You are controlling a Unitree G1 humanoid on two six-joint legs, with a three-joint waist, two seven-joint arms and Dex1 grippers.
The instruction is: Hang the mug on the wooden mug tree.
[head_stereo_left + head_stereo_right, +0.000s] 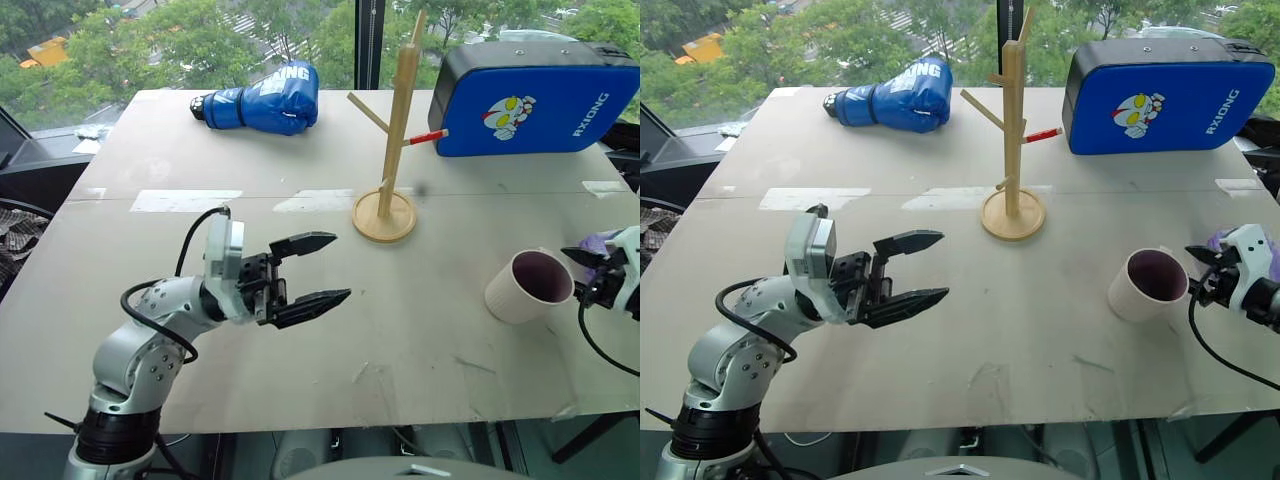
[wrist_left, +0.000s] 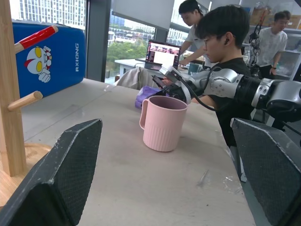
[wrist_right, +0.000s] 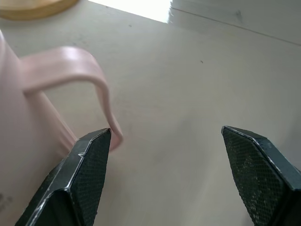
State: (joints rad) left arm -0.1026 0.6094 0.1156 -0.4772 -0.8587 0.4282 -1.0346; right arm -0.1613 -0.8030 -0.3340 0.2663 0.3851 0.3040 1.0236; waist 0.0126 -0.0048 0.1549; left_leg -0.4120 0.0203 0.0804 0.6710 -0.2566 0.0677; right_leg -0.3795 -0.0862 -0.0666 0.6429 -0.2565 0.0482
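The mug tree (image 1: 386, 205) stands mid-table; glove (image 1: 262, 101) behind-left of it, pad (image 1: 530, 99) behind-right, mug (image 1: 527, 286) front-right.

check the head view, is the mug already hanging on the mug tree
No, the mug stands upright on the table, apart from the wooden mug tree, whose pegs are all bare.

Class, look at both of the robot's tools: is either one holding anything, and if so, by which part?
Nothing is held. The left tool hangs open over the table. The right tool is open beside the mug, near its handle, not closed on it.
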